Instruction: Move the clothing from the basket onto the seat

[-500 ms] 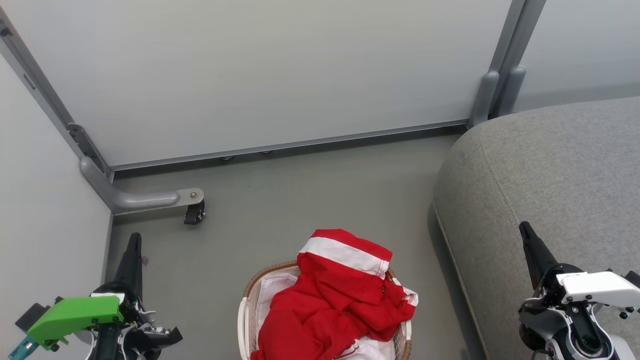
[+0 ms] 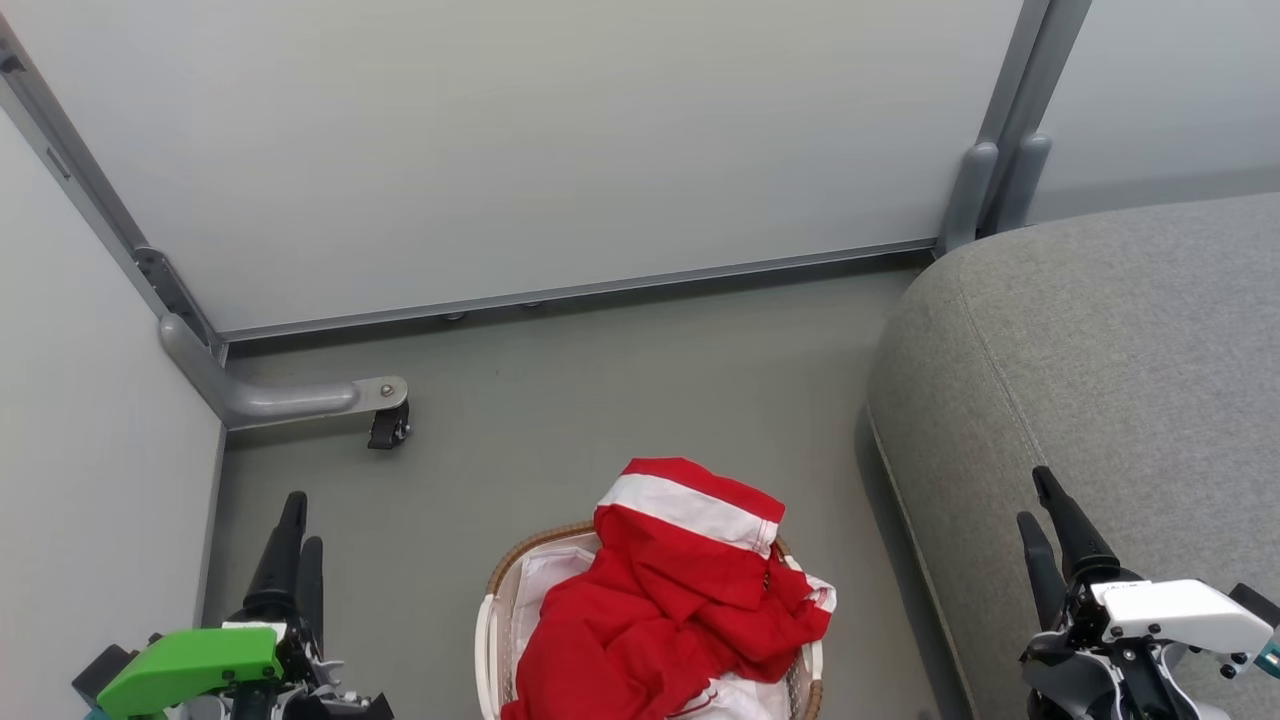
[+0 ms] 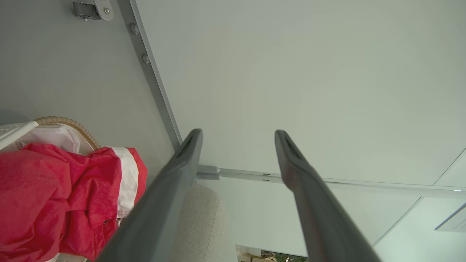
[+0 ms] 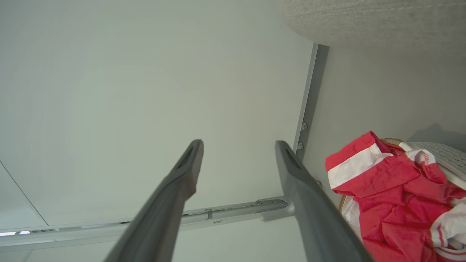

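Red clothing (image 2: 680, 590) is heaped in the woven-rimmed basket (image 2: 520, 555); none is laid on the seat (image 2: 1100, 330). Flanking it, the left gripper (image 2: 303, 525) and right gripper (image 2: 1033, 497) are held spread and empty, presumably staged for a reach.

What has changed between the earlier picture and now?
Both pincers slid lower in the head view: the left pincer also a little rightward, the right pincer slightly leftward. Each now shows two spread fingers, empty. The clothing, basket and seat stayed put.
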{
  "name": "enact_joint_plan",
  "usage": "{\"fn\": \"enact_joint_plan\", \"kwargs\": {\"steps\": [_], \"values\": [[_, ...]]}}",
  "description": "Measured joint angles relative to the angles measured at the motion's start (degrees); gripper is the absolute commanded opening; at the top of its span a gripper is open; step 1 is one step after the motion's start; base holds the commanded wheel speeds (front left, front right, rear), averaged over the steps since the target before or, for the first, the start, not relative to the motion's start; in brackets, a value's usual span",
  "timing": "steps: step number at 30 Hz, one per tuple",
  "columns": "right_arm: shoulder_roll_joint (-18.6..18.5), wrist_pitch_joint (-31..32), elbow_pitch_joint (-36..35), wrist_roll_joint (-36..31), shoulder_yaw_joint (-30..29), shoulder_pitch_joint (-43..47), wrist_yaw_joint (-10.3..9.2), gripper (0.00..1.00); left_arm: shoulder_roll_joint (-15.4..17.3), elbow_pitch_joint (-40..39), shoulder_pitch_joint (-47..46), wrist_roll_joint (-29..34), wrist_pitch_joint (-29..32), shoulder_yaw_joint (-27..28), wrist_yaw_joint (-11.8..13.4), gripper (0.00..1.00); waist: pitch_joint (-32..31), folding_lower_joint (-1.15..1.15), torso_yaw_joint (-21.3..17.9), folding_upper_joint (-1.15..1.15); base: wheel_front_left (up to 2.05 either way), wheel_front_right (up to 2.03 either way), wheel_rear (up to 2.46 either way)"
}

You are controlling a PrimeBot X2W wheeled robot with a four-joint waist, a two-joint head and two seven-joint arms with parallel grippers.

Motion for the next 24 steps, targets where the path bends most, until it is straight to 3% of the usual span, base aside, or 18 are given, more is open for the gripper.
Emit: {"fn": "enact_joint_plan", "kwargs": {"steps": [12, 24], "values": [[-0.1, -3.2, -0.2, -7.0, -1.2, 0.1, 0.0, 1.0, 0.0, -1.6, 0.0, 4.5, -3.2, -2.4, 0.0, 1.0, 0.0, 0.0, 0.0, 0.0, 0.0, 0.0, 0.0], [-0.2, -6.0, -5.0, -23.2, -1.9, 0.3, 0.0, 1.0, 0.1, -4.6, -0.1, 19.2, -5.9, -3.7, 0.0, 1.0, 0.1, 0.0, 0.1, 0.0, 0.0, 0.0, 0.0]]}}
